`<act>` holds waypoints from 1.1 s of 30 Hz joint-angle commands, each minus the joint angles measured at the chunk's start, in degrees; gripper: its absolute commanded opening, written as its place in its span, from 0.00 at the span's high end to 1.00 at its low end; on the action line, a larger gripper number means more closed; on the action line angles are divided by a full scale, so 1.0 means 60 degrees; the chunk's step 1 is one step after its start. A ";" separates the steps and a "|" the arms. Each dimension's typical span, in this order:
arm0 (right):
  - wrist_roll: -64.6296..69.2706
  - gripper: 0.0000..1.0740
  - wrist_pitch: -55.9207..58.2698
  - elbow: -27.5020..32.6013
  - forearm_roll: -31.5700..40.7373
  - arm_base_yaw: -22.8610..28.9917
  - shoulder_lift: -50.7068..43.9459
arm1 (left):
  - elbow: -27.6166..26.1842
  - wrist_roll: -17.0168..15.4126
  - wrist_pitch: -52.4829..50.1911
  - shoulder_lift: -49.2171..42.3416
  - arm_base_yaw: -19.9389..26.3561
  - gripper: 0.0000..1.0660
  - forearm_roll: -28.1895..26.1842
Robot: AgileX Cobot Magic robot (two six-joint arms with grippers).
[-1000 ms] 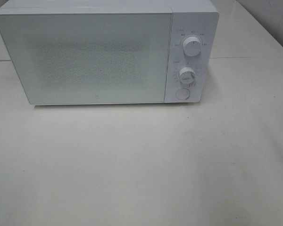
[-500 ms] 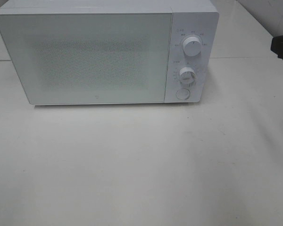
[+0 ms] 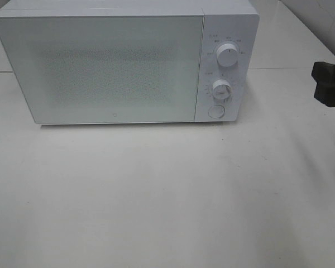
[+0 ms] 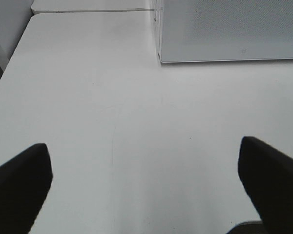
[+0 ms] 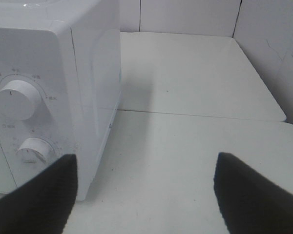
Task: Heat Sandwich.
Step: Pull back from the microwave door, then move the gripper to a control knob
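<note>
The sandwich and its pink plate are out of view. A white microwave (image 3: 117,61) stands at the back of the table with its door (image 3: 100,70) shut. My right gripper (image 3: 330,84) shows as a dark shape at the right edge, to the right of the microwave's control panel. In the right wrist view it (image 5: 144,195) is open and empty, with the microwave's side and knobs (image 5: 17,100) close by. My left gripper (image 4: 145,183) is open and empty over bare table, short of the microwave's front left corner (image 4: 161,56). It does not show in the high view.
The control panel has an upper knob (image 3: 227,54), a lower knob (image 3: 221,88) and a round button (image 3: 215,111). The white table (image 3: 167,195) stretches in front of the microwave. A tabletop seam (image 5: 195,116) runs beside the microwave, and a wall stands behind.
My right gripper has come into the high view from the right edge and moved down and slightly left. The microwave has not changed.
</note>
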 commanded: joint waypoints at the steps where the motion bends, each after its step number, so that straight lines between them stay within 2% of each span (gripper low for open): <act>1: -0.0630 0.30 -0.0917 0.0210 0.0726 0.0363 0.0095 | 0.0010 -0.0048 -0.0105 -0.0248 0.0019 0.08 -0.0048; 4: -0.1136 0.30 -0.1432 0.0325 0.1662 0.1251 0.0516 | 0.0010 -0.0048 -0.0105 -0.0248 0.0019 0.08 -0.0048; 6: -0.1261 0.30 -0.1509 0.0325 0.1814 0.1423 0.0630 | 0.0010 -0.0048 -0.0105 -0.0248 0.0019 0.08 -0.0048; 9: -0.1614 0.30 -0.2005 0.0325 0.2559 0.2263 0.1251 | 0.0010 -0.0048 -0.0105 -0.0248 0.0019 0.08 -0.0048; 11: -0.1652 0.30 -0.2168 0.0325 0.2731 0.2483 0.1432 | 0.0010 -0.0048 -0.0105 -0.0248 0.0019 0.08 -0.0048; 14: -0.1996 0.30 -0.2960 0.0325 0.3858 0.3400 0.2044 | 0.0010 -0.0048 -0.0105 -0.0248 0.0019 0.08 -0.0048; 16: -0.2072 0.30 -0.3209 0.0325 0.4211 0.3610 0.2177 | 0.0010 -0.0048 -0.0105 -0.0248 0.0019 0.08 -0.0048; 18: -0.2426 0.30 -0.3953 0.0315 0.5204 0.4335 0.2683 | 0.0010 -0.0048 -0.0105 -0.0248 0.0019 0.08 -0.0048; 20: -0.2473 0.30 -0.4154 0.0315 0.5443 0.4517 0.2798 | 0.0010 -0.0048 -0.0105 -0.0248 0.0019 0.08 -0.0048; 21: -0.2511 0.30 -0.4584 0.0315 0.5882 0.4937 0.3084 | 0.0010 -0.0048 -0.0105 -0.0248 0.0019 0.08 -0.0048; 29: -0.2531 0.30 -0.5118 0.0191 0.6866 0.6083 0.3839 | 0.0010 -0.0048 -0.0105 -0.0248 0.0019 0.08 -0.0048; 33: -0.2607 0.30 -0.5176 -0.0191 0.7525 0.6665 0.4383 | 0.0010 -0.0048 -0.0105 -0.0248 0.0019 0.08 -0.0048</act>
